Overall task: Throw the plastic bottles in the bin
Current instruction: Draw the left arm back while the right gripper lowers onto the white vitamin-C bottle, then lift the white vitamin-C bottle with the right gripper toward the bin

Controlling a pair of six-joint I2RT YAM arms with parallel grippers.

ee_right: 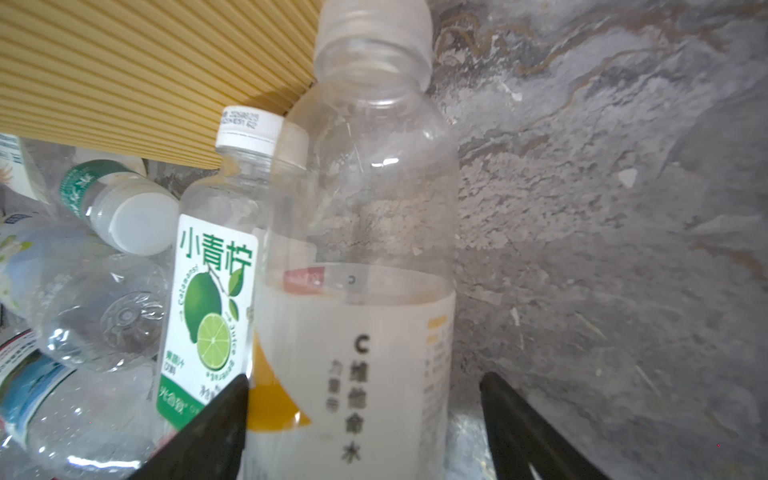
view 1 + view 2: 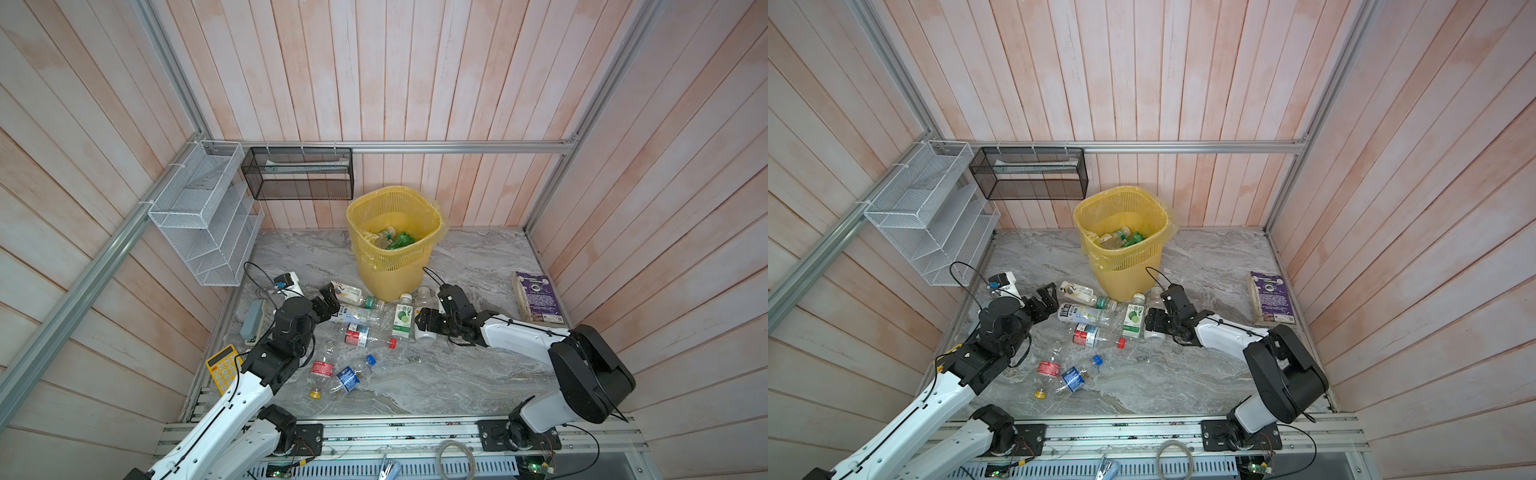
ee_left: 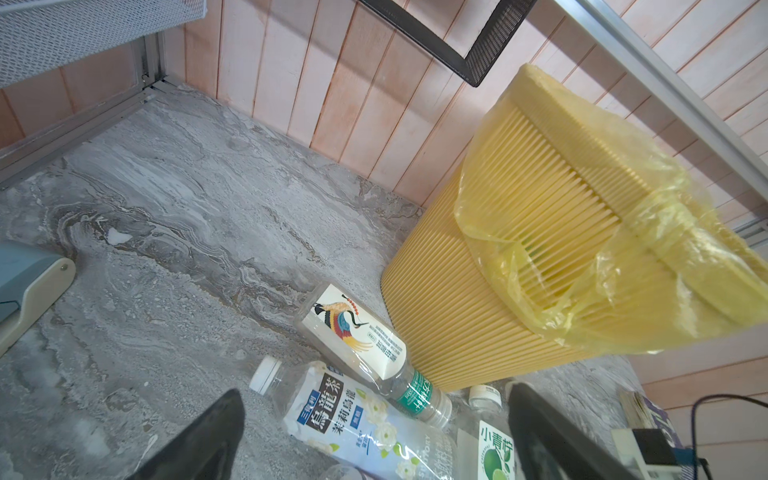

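The yellow lattice bin (image 2: 390, 266) (image 2: 1121, 266) stands at the back with a few bottles (image 2: 395, 239) inside. Several plastic bottles lie in front of it. My right gripper (image 1: 365, 377) (image 2: 422, 323) straddles a clear white-labelled bottle (image 1: 365, 324) (image 2: 424, 296); one finger touches it and a gap shows on the other side, so it is open. A lime-label bottle (image 1: 208, 299) (image 2: 402, 318) lies beside it. My left gripper (image 3: 376, 390) (image 2: 328, 301) hangs wide open over a jasmine-tea bottle (image 3: 357, 419) and a crane-label bottle (image 3: 353, 328).
A red-label bottle (image 2: 359, 334), another red one (image 2: 322, 370) and a blue-label one (image 2: 348, 377) lie nearer the front. A purple book (image 2: 538, 297) is at the right wall, a yellow calculator (image 2: 222, 368) at the left. A white rack (image 2: 203, 216) and black basket (image 2: 299, 172) hang on the walls.
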